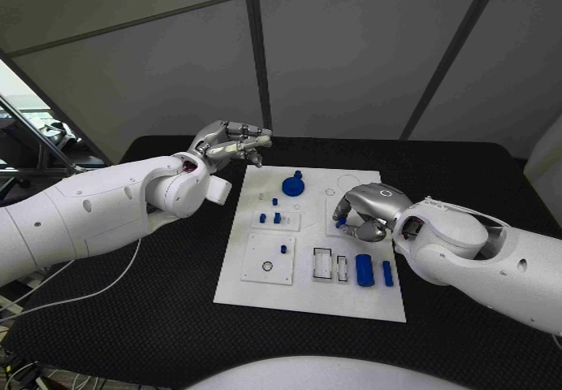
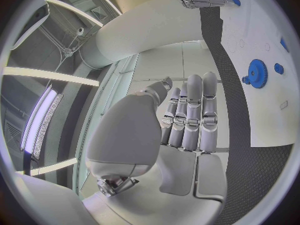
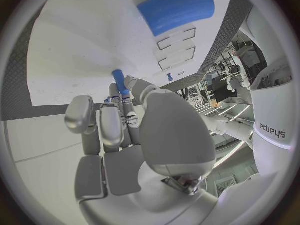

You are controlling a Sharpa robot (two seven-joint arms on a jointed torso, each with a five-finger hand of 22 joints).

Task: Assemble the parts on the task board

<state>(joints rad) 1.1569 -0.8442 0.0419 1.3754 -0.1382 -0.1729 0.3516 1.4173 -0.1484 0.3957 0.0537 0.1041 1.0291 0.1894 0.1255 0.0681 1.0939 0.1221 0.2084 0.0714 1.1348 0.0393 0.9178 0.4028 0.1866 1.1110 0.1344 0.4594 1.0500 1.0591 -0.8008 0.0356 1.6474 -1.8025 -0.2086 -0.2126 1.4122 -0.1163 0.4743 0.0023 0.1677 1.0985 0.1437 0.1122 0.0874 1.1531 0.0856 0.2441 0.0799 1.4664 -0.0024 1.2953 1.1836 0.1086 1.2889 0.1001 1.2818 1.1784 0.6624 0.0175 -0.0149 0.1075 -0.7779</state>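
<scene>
Two hands are over the black table (image 1: 469, 166), on either side of the white task board (image 1: 307, 302). The right hand (image 1: 365, 213), at about three o'clock on the board, pinches a small blue peg (image 3: 120, 82) between its fingertips. The left hand (image 1: 228, 143) hovers off the board's eleven o'clock corner, fingers held loosely together, empty. A blue gear (image 1: 293, 186) sits near the board's twelve o'clock edge.
</scene>
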